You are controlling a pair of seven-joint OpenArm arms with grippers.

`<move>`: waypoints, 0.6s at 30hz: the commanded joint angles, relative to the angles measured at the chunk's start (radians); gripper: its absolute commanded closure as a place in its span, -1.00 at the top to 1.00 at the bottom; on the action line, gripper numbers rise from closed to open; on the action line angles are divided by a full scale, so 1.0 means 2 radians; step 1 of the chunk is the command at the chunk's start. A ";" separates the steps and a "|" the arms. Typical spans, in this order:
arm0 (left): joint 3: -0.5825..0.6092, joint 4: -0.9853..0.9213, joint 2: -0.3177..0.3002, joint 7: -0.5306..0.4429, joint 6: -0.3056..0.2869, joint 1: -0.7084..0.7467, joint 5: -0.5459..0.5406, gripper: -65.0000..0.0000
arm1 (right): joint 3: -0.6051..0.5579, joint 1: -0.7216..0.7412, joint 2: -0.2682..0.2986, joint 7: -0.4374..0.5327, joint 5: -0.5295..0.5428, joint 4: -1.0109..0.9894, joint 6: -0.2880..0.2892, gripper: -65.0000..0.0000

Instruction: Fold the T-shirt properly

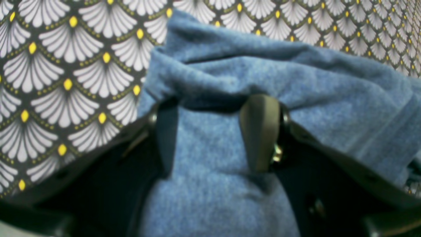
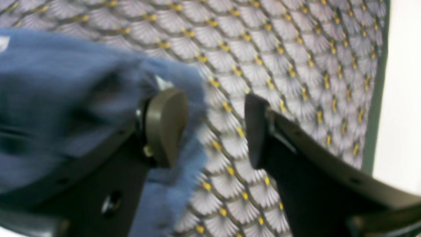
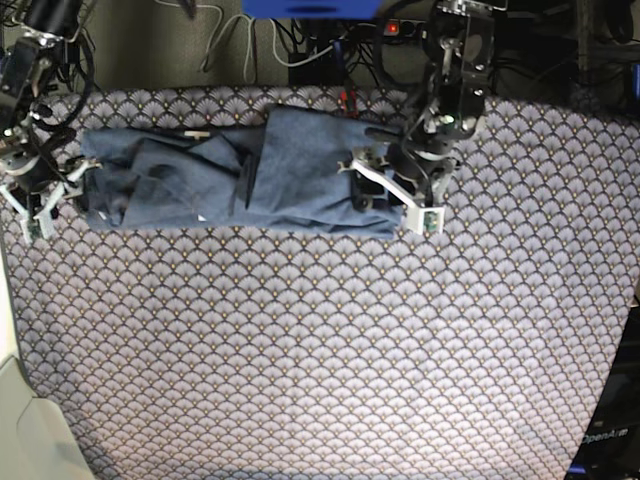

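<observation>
The slate-blue T-shirt (image 3: 250, 170) lies bunched in a long band across the far part of the table. My left gripper (image 3: 385, 195) is at the band's right end. In the left wrist view its fingers (image 1: 260, 131) stand apart with a thick roll of the T-shirt (image 1: 230, 75) between and over them, and the gripper (image 1: 213, 105) looks open. My right gripper (image 3: 60, 195) is at the band's left end. In the right wrist view it (image 2: 213, 108) is open, with one finger (image 2: 164, 128) against the blurred T-shirt (image 2: 65, 98) and bare tablecloth between the jaws. No lettering shows on the T-shirt.
The fan-scale tablecloth (image 3: 320, 330) covers the table. Cables and a power strip (image 3: 300, 45) run along the far edge. The table's edge and pale floor (image 2: 401, 98) show beside the right gripper, and a pale strip (image 3: 15, 400) lies at the base view's left.
</observation>
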 commanded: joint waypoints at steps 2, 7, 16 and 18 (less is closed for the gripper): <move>0.000 0.009 0.000 -0.005 -0.003 -0.003 -0.001 0.02 | 0.006 0.019 0.018 0.009 0.008 -0.025 0.003 0.02; -0.001 0.009 0.000 -0.005 -0.003 -0.003 -0.001 0.02 | 0.012 0.022 0.019 0.009 0.009 -0.053 0.003 0.02; 0.000 0.009 0.000 -0.005 -0.003 -0.004 -0.001 0.02 | 0.012 0.015 0.019 -0.026 0.010 -0.032 0.003 0.02; 0.000 0.007 0.000 -0.006 -0.003 -0.004 -0.001 0.02 | 0.013 0.015 0.018 -0.051 0.010 -0.009 0.003 0.02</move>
